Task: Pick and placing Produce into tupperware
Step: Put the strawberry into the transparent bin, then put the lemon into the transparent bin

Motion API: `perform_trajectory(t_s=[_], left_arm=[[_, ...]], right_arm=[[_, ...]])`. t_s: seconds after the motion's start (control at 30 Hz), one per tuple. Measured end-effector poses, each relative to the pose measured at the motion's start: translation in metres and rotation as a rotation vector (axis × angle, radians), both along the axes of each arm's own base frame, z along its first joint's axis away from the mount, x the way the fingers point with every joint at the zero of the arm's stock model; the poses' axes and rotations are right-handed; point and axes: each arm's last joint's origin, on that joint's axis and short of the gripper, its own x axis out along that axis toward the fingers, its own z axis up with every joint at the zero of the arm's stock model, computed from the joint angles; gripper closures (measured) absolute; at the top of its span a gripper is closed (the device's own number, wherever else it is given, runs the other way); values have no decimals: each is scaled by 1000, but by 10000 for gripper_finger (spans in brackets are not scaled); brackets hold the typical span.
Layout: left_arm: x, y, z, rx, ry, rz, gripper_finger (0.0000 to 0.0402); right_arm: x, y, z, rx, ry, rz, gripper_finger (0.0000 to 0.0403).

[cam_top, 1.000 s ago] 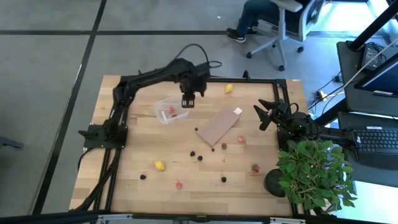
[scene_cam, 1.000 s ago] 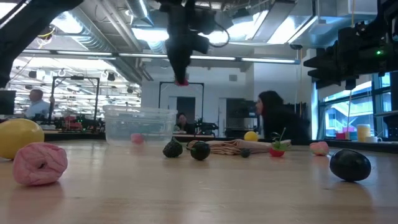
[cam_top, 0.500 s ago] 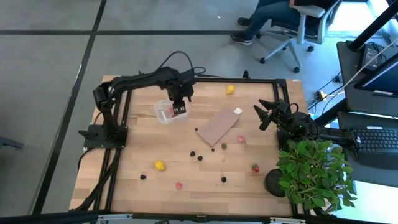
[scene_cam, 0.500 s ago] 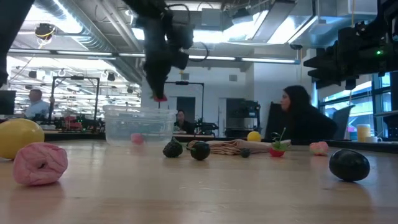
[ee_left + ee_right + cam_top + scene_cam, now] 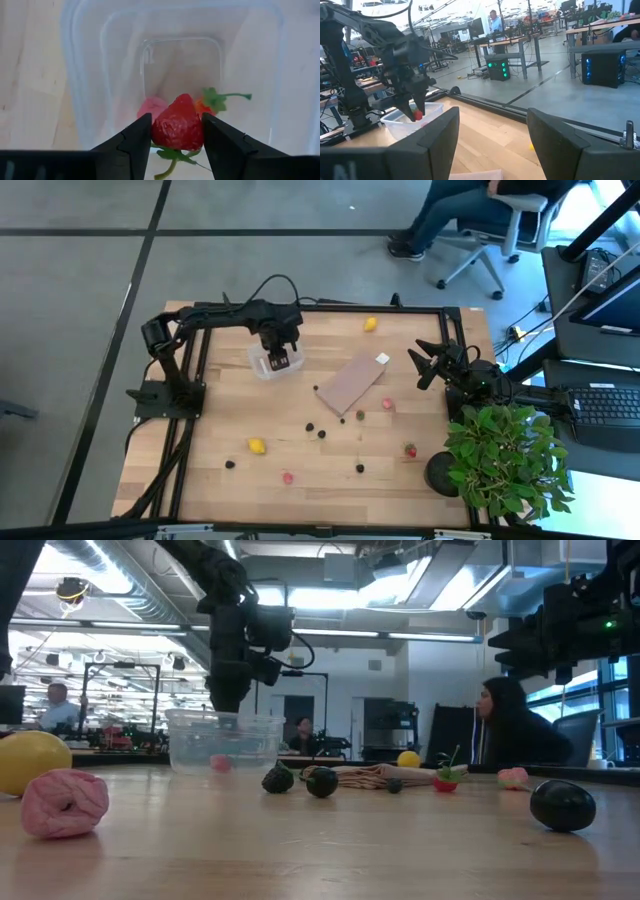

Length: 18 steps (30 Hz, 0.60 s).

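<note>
My left gripper (image 5: 278, 361) hangs over the clear tupperware (image 5: 266, 361), shut on a red strawberry (image 5: 177, 126). Inside the tub lie a pink piece (image 5: 152, 106) and a second strawberry with a green stem (image 5: 211, 102). In the low view the gripper (image 5: 224, 700) reaches down to the tub's rim (image 5: 222, 716). Loose produce lies on the table: a lemon (image 5: 369, 323), another yellow piece (image 5: 256, 445), red pieces (image 5: 387, 404), dark berries (image 5: 321, 433). My right gripper (image 5: 421, 367) waits open near the table's right edge. My left gripper pinches the strawberry by its two sides (image 5: 159, 131), one finger (image 5: 134, 138) on each flank, coming from above and pointing down. The fruit is lifted clear above the tub's floor, its green leaves (image 5: 172, 155) toward the wrist.
A pinkish-tan folded cloth lies slanted right of the tub. A potted plant (image 5: 505, 458) stands at the near right corner. More berries (image 5: 360, 468) and a pink piece (image 5: 287, 477) are scattered over the near half. A person sits on a chair beyond the far edge.
My left gripper has carried the strawberry toward the table's left and a little toward the near edge, from beside the tub's right side to over it, and has come down to the tub's rim. The right arm has kept still.
</note>
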Motion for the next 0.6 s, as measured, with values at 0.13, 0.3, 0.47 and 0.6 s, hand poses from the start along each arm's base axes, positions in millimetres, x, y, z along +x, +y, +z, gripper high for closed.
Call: perform_trajectory(t_s=[0.13,0.3,0.47,0.6], left_arm=[[1,1,1,-5,-12,25,220],[4,3,8,6,-34,20,176],[8,5,44,89,-172,-22,142],[-1,8,89,153,-433,-22,136]], right_arm=[[0,0,0,7,-6,1,169],[0,0,0,43,-35,3,169],[0,0,2,38,-51,4,169],[0,0,2,36,-49,3,169]])
